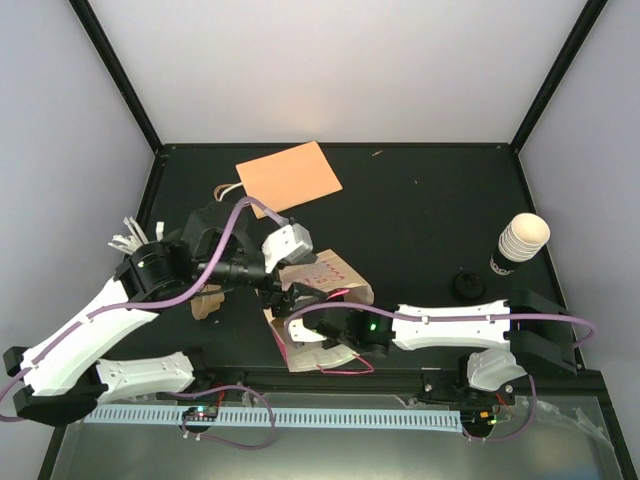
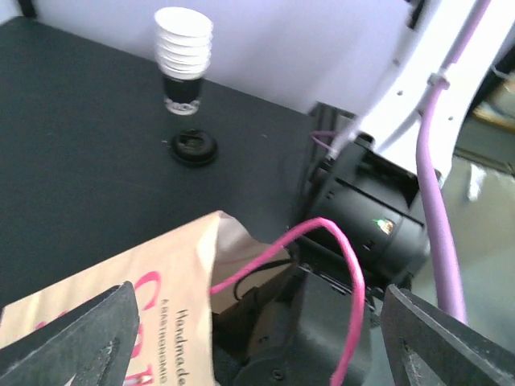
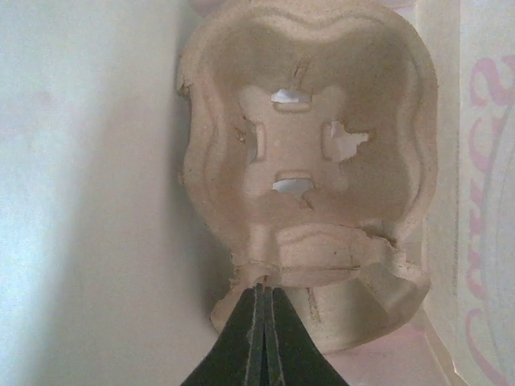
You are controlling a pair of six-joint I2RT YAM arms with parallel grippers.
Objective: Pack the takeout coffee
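White thin sticks [image 1: 128, 240] fan out at 9 o'clock on the black surface [image 1: 420, 215], just beside the left arm. The left gripper [image 2: 259, 310] reaches toward the middle. Its fingers [image 2: 76, 342] stand wide apart, clamped on nothing, with the printed edge of the paper bag [image 2: 153, 277] lying between them. An orange sheet [image 1: 288, 176] lies flat at 12 o'clock, near the back edge. The brown bag, with pink lettering, lies on its side at the centre, and the right arm goes into it from 4 o'clock. Inside, the right wrist view shows a moulded pulp carrier [image 3: 310, 153] against the bag's pale wall. The right gripper [image 3: 261, 283] has its fingers pressed together, tips touching the carrier's lower rim; whether they pinch that rim cannot be told. A black lid [image 1: 468, 285] lies at 4 o'clock on the surface. The takeout coffee [image 1: 522, 243] stands at 3 o'clock, outside the bag and well apart from it, with the lid near it at its 8 o'clock.
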